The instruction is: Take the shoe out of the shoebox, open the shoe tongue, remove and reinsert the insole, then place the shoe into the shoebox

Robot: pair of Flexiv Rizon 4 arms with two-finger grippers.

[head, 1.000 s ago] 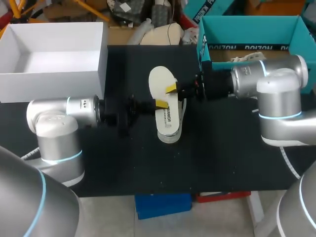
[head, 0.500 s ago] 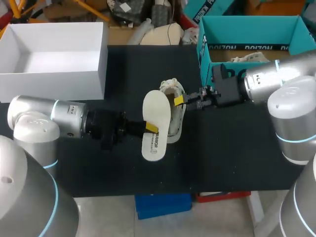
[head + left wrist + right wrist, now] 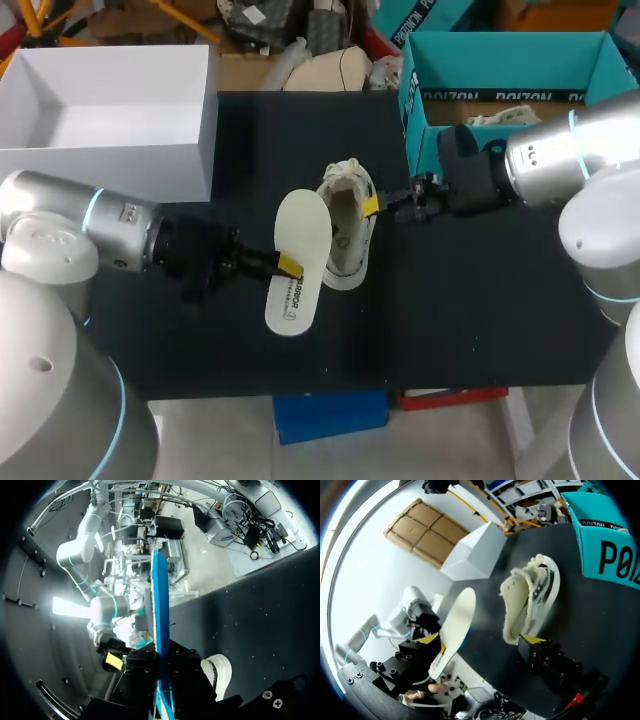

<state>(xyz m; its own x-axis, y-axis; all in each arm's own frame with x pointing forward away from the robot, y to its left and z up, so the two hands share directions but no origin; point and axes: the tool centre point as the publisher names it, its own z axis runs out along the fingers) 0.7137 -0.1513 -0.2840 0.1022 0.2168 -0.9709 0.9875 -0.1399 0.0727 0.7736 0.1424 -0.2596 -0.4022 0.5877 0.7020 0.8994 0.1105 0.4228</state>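
A white shoe (image 3: 347,232) lies on the black table (image 3: 470,320), its opening facing up. My left gripper (image 3: 286,265) is shut on a cream insole (image 3: 297,250), holding it clear of the shoe on the shoe's left side. In the left wrist view the insole (image 3: 160,605) runs edge-on, blue underneath, between my black fingers, with the shoe (image 3: 218,672) beside them. My right gripper (image 3: 373,207) stands open at the shoe's right rim. One yellow fingertip (image 3: 532,639) sits right by the shoe (image 3: 530,592). The teal shoebox (image 3: 600,85) is at the back right.
A white open box (image 3: 110,160) stands at the back left corner of the table. Bare black tabletop lies in front of the shoe and to its right, up to the front edge.
My left arm moved the insole away from above the shoe, towards the front left. My right gripper opened and drew back to the right, leaving the shoe uncovered on the table.
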